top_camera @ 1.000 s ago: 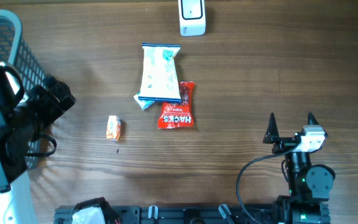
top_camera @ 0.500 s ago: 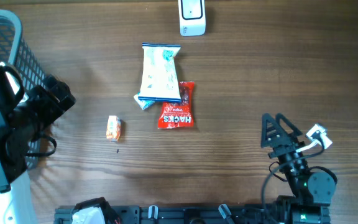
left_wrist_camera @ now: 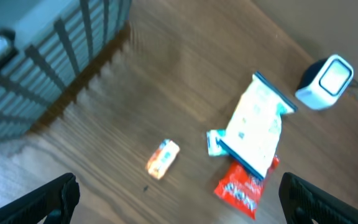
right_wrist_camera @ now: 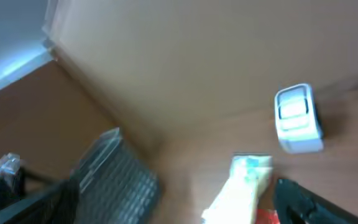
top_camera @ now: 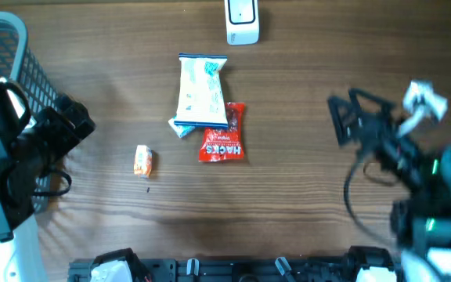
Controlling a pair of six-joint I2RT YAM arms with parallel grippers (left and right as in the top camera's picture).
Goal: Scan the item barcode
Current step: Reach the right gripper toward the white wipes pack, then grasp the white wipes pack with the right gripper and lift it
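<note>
Table contents, listed from the robot's edge outward.

1. Left gripper. We record it at the near left, beside the basket. Its wrist view shows both fingers spread to the corners of the frame. The pincer stands wide open and has hold of nothing.

2. Right gripper. We record it over the right side of the wooden table, well apart from the goods. It is blurred in the overhead view. Its fingers are splayed fully apart, with nothing between them.

3. Orange sweet. A small wrapped piece, lying alone left of centre, near the other packets but touching none.

4. Red packet. It lies flat at centre, with white lettering on its face. We cannot make out a barcode.

5. Small blue-and-white packet. It is mostly hidden, poking out from under the pouch's near left corner.

6. White and blue pouch. It lies flat, its long side running away from the robot. Its near end overlaps the red packet's far left corner.

7. Scanner. A white unit at the far edge, just right of the pouch's line and apart from it.

8. Basket. A grey slatted wall at the far left corner. We cannot see its contents.
</note>
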